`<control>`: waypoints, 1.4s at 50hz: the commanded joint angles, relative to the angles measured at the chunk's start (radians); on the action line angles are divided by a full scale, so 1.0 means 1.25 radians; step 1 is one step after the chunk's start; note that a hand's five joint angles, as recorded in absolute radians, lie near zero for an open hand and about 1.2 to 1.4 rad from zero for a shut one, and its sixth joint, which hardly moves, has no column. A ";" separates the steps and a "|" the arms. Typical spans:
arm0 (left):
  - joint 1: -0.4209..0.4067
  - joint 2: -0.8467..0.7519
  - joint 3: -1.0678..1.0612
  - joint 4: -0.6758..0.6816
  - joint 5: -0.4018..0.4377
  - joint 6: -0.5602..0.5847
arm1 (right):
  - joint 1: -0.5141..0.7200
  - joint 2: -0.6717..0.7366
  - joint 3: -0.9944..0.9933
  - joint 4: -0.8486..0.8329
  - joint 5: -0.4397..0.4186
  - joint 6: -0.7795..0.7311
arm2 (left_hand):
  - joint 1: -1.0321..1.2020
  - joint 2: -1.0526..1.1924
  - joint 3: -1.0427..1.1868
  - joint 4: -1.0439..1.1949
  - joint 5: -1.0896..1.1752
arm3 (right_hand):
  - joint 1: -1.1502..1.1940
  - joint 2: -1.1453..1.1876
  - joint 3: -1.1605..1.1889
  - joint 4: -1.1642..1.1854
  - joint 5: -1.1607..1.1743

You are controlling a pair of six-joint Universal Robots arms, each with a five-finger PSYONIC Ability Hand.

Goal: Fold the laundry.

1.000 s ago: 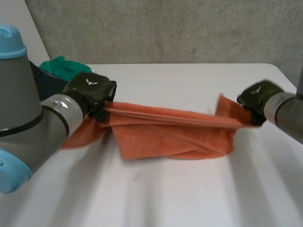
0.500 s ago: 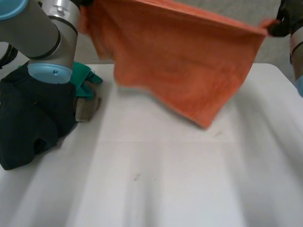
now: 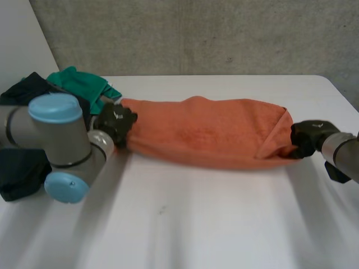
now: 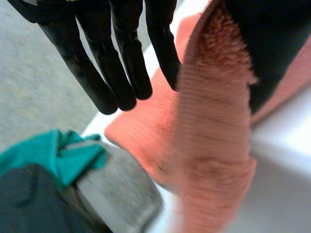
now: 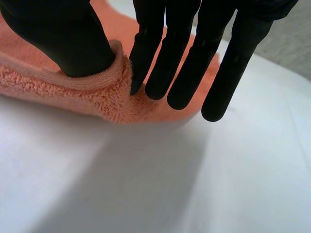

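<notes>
On the white table [image 3: 196,224], one orange terry towel [image 3: 207,134] lies across the middle as a long bunched band, with a flap turned over at its right end. Beside its left end sits one heap: one dark garment [image 3: 19,174], one green cloth [image 3: 78,81], one grey cloth [image 4: 116,194]. Two hands: the left hand [image 3: 116,122] pinches the towel's left end between near-straight fingers [image 4: 124,63] and thumb, and the right hand [image 3: 308,134] pinches the hem at the right end the same way, its fingers [image 5: 180,63] straight.
</notes>
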 commanded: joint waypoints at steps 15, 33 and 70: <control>0.038 -0.001 -0.043 -0.102 0.015 0.047 | 0.003 -0.030 0.016 0.011 -0.026 -0.050 | 0.495 0.471 0.469 0.472 0.472 | -0.146 -0.175 -0.187 -0.195 -0.177; 0.056 0.067 -0.104 -0.076 0.055 0.045 | 0.010 -0.078 -0.049 0.163 -0.253 -0.774 | 0.495 0.471 0.469 0.472 0.472 | -0.468 -0.497 -0.509 -0.517 -0.499; 0.058 0.221 -0.145 -0.128 0.075 0.043 | -0.045 -0.022 -0.187 0.226 -0.162 -0.626 | 0.495 0.471 0.469 0.472 0.472 | -0.590 -0.619 -0.631 -0.638 -0.620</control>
